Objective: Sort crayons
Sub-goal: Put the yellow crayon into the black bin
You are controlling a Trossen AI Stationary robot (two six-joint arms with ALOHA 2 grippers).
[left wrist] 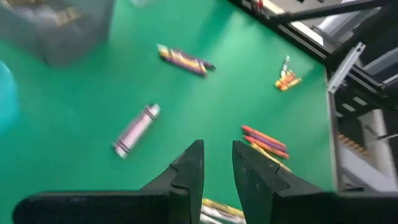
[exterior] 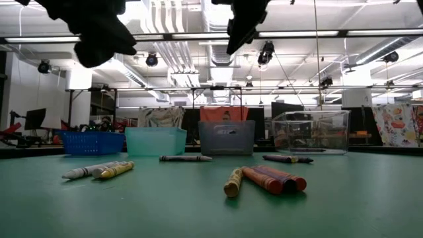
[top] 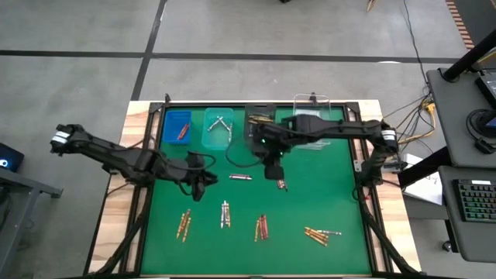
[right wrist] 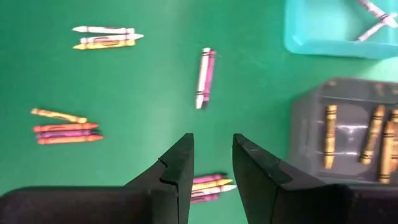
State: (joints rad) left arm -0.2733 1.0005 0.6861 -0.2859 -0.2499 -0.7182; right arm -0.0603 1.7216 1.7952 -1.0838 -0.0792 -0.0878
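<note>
No brand or writing can be read on anything in these views.

From above, the crayons [top: 261,227] lie as thin sticks in small clusters on the green mat [top: 341,198], with a white and purple pair nearer the middle and a mixed-colour cluster [top: 281,184] just below the right gripper [top: 273,172]. Four plastic bins line the far edge: a blue bin [top: 177,127], a teal bin [top: 218,129], a grey bin [top: 260,124] and a clear bin [top: 314,124]. The left gripper [top: 203,180] hangs over the mat's left half.

At table level, the paper-wrapped sticks lie flat; red, purple and gold ones touch side by side in the foreground.

The left wrist camera shows its fingers [left wrist: 191,171] parted by a narrow gap with nothing between them, above the smooth mat.

The right wrist camera shows its fingers [right wrist: 179,171] likewise apart and empty, over the mixed-colour cluster; gold crayons [right wrist: 373,143] rest in the grey bin, silver ones in the teal.
</note>
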